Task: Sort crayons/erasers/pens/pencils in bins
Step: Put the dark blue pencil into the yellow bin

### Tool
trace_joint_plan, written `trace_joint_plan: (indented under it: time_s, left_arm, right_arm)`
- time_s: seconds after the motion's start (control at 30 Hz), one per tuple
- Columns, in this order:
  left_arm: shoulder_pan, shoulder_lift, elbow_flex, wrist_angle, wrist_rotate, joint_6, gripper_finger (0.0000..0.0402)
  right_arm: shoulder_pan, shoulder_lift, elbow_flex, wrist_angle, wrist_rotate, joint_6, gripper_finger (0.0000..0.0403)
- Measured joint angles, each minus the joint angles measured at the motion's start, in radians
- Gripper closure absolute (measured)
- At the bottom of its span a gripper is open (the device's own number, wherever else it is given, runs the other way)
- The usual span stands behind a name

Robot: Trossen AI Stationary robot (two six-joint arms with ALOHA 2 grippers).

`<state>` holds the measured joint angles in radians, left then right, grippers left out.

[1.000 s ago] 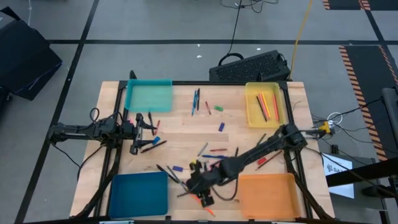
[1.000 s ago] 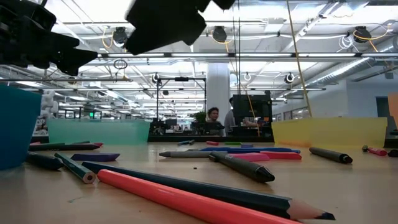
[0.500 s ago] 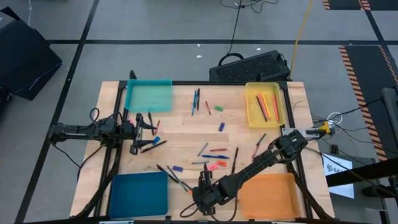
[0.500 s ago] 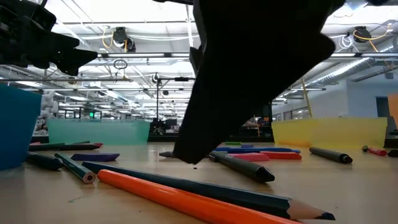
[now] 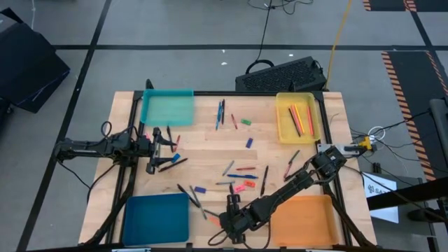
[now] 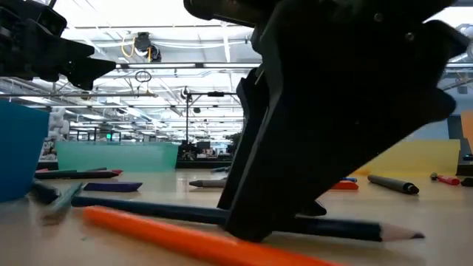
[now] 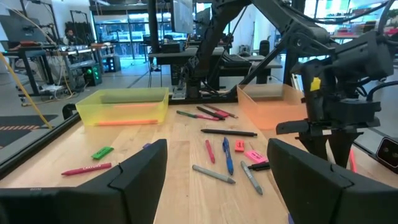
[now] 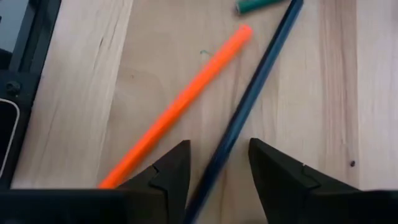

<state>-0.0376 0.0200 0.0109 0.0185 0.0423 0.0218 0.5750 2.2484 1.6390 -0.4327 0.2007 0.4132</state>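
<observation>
Dark-blue thin pencil sat between the right gripper's spread fingers — best to centre, avoid the orange pencil, then close.

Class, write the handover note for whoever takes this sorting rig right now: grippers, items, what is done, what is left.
Right gripper: open, low at the table's near edge, straddling a dark blue pencil; orange pencil beside it.
Left gripper: open, waiting by the teal bin.
Done: a few pencils lie in the yellow bin.
Left: teal, blue bin and orange bin look empty; most items are scattered mid-table.
</observation>
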Motion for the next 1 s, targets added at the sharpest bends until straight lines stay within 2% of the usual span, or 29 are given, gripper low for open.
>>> trace_joint_plan:
  time_s: [0.27,0.67,0.87,1.0]
  left_arm:
    - [0.0,0.0,0.0,0.0,0.0,0.0,0.0123]
    - [0.0,0.0,0.0,0.0,0.0,0.0,0.0123]
    - [0.0,0.0,0.0,0.0,0.0,0.0,0.0123]
    - [0.0,0.0,0.0,0.0,0.0,0.0,0.0123]
  right_arm:
    - [-0.007,-0.008,-0.016,-0.02,-0.013,-0.017,0.0276]
    - [-0.019,-0.009,-0.091,-0.041,0.013,-0.037,0.0384]
    - [-0.053,-0.02,-0.095,-0.047,0.031,-0.041,0.0385]
    - [-0.096,-0.084,-0.099,-0.057,0.077,-0.06,0.0384]
